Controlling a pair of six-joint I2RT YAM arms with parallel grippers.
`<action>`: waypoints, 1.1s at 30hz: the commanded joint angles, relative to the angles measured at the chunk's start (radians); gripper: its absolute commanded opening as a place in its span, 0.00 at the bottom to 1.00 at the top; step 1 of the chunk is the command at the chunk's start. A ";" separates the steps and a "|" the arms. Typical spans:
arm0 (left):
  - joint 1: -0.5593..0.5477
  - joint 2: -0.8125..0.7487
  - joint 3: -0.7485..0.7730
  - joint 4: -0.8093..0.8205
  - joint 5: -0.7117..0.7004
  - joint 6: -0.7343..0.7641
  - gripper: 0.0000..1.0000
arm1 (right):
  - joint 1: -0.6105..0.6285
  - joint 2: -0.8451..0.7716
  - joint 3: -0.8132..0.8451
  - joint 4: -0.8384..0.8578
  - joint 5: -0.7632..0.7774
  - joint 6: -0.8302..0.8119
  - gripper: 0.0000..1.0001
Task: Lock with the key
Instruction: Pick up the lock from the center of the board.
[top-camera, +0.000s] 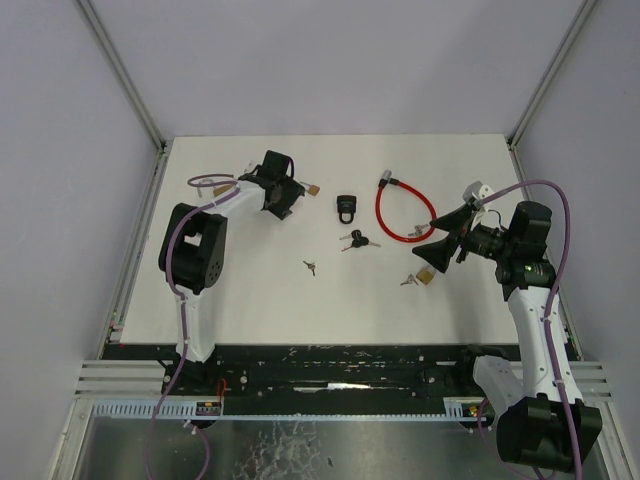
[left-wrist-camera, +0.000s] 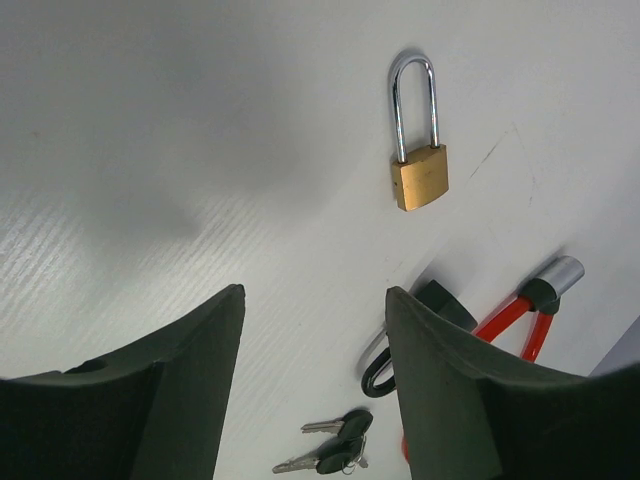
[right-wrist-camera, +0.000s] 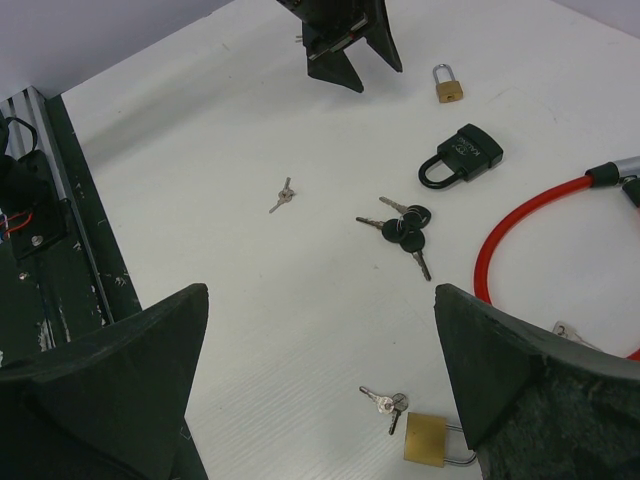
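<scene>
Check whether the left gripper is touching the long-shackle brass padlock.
Apart. The left wrist view shows the brass padlock lying on the table beyond the open fingertips of the left gripper, with bare white surface between them.

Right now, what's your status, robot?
Left gripper open, empty, near brass padlock. Right gripper open, empty. Black keys on table, not picked up. Nothing blocking.

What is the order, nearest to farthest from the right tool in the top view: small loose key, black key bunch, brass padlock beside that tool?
1. brass padlock, just beside the right tool, on its near side.
2. black key bunch, to its left, at centre.
3. small loose key, farthest left, toward the front edge.
</scene>
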 joint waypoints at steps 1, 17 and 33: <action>0.005 -0.058 -0.015 0.065 -0.057 0.043 0.56 | -0.004 -0.006 0.002 0.043 0.001 0.014 1.00; 0.001 -0.610 -0.581 0.996 -0.619 0.775 1.00 | -0.004 -0.029 0.002 0.057 -0.028 0.027 1.00; 0.261 -0.175 -0.082 0.220 -0.112 0.795 1.00 | -0.004 -0.044 -0.008 0.074 -0.041 0.041 1.00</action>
